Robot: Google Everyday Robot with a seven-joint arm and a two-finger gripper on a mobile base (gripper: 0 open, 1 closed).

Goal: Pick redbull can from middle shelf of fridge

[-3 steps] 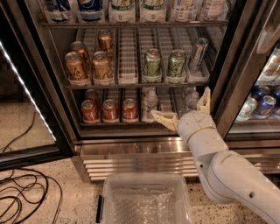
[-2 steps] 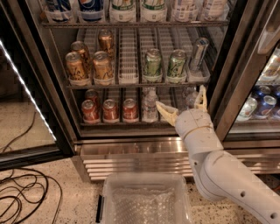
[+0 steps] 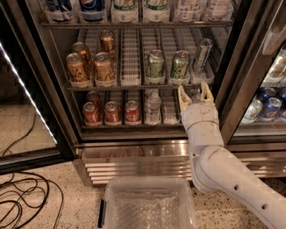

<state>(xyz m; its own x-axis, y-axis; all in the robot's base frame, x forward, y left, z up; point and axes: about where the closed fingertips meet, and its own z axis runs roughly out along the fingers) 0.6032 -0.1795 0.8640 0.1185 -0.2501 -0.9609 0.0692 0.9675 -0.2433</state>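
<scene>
The redbull can (image 3: 202, 55) is slim and silvery-blue. It stands, tilted slightly, at the right end of the middle shelf (image 3: 134, 85) of the open fridge (image 3: 223, 89). Gold cans (image 3: 91, 67) fill the shelf's left lanes and two green cans (image 3: 167, 66) stand in its middle. My gripper (image 3: 195, 95) is open, fingers pointing up. It sits just below the shelf's front edge, under the redbull can and apart from it. It holds nothing.
Red cans (image 3: 111, 112) and a water bottle (image 3: 153, 107) stand on the lower rack. Large bottles (image 3: 134, 9) line the top rack. A clear plastic bin (image 3: 149, 203) sits on the floor in front. Black cables (image 3: 22, 197) lie at left. A second cooler (image 3: 268, 103) stands at right.
The gripper has turned slightly and moved right and upward, from the lower rack to just under the middle shelf's edge below the redbull can.
</scene>
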